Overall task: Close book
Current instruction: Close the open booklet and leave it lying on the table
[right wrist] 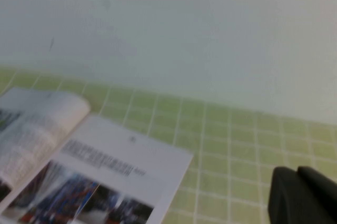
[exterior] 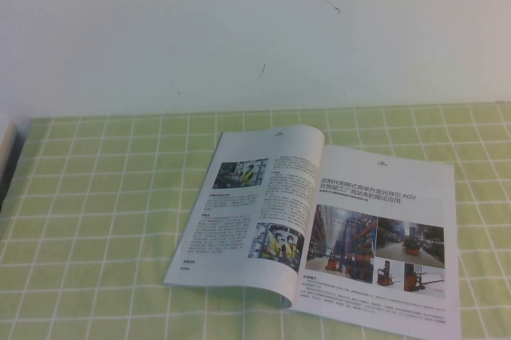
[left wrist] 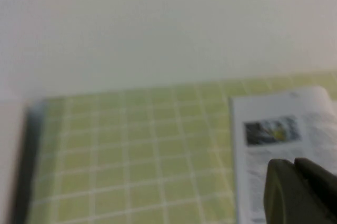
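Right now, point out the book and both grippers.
book (exterior: pixel 375 212): high view, open right page.
left gripper (left wrist: pixel 295 184): left wrist view, dark tip near the book's left page.
right gripper (right wrist: pixel 298 190): right wrist view, dark tip past the right page.

Looks like robot test bench, lab-style staging. Table under green-and-white checked cloth (exterior: pixel 96 196), set against bare white wall (exterior: pixel 239 29). Open book (exterior: pixel 319 220) lying on cloth as prop. Dark left gripper (left wrist: pixel 300 192) over book page; dark right gripper (right wrist: pixel 303 195) over cloth near book.
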